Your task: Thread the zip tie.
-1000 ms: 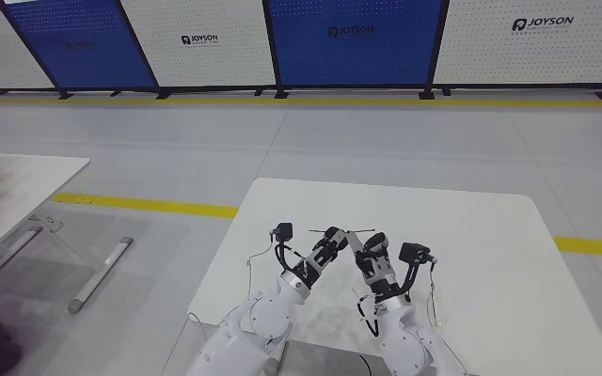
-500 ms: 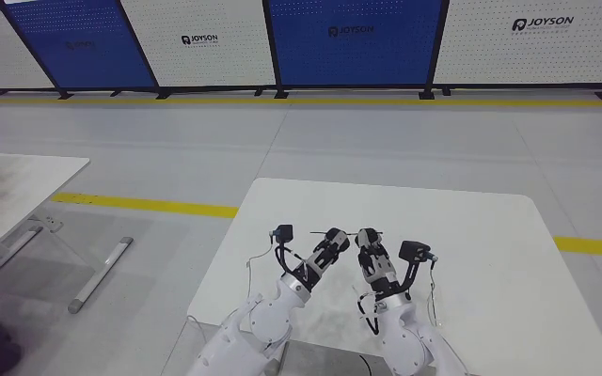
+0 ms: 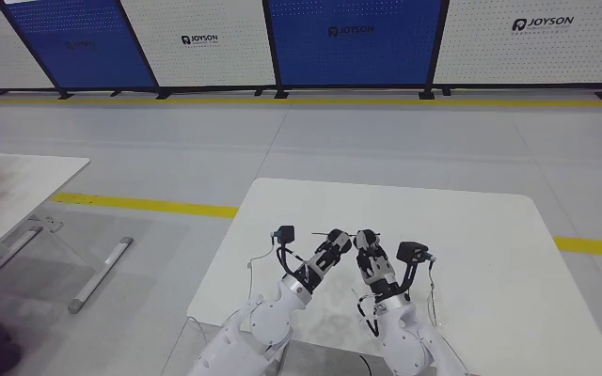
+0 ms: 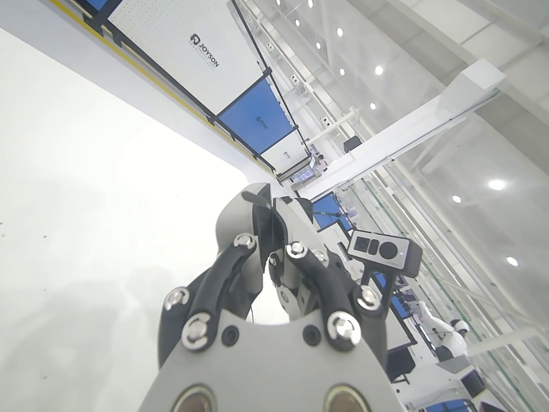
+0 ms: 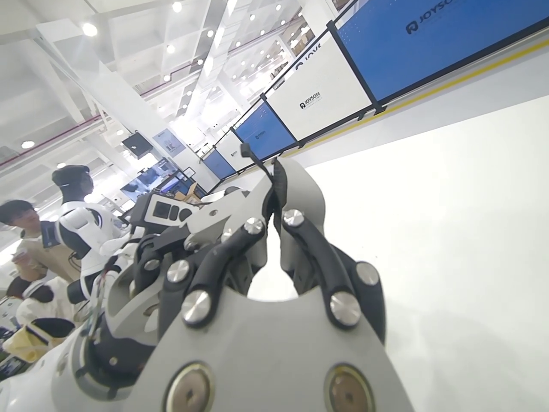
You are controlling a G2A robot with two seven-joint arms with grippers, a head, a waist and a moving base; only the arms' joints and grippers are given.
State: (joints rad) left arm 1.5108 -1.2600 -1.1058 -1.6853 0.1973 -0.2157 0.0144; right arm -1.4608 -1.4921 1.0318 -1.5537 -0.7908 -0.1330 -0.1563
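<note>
A thin black zip tie (image 3: 324, 232) is held level well above the white table (image 3: 470, 244), spanning both grippers. My left gripper (image 3: 337, 241) is shut on it, and my right gripper (image 3: 363, 241) stands close beside it, also shut on the tie. In the left wrist view the strap (image 4: 254, 197) sticks out between the closed fingertips of the left gripper (image 4: 271, 199). Seen from the right wrist, the tie's square head (image 5: 245, 150) pokes out past the tips of the right gripper (image 5: 276, 182), with the left arm just behind.
The table stretches bare to the right and far side, with its front-left edge (image 3: 221, 258) near the arms. Blue and white partition panels (image 3: 357, 42) stand well beyond the table across the floor.
The right gripper has closed on the zip tie. A short end of the zip tie still sticks out past the right gripper.
</note>
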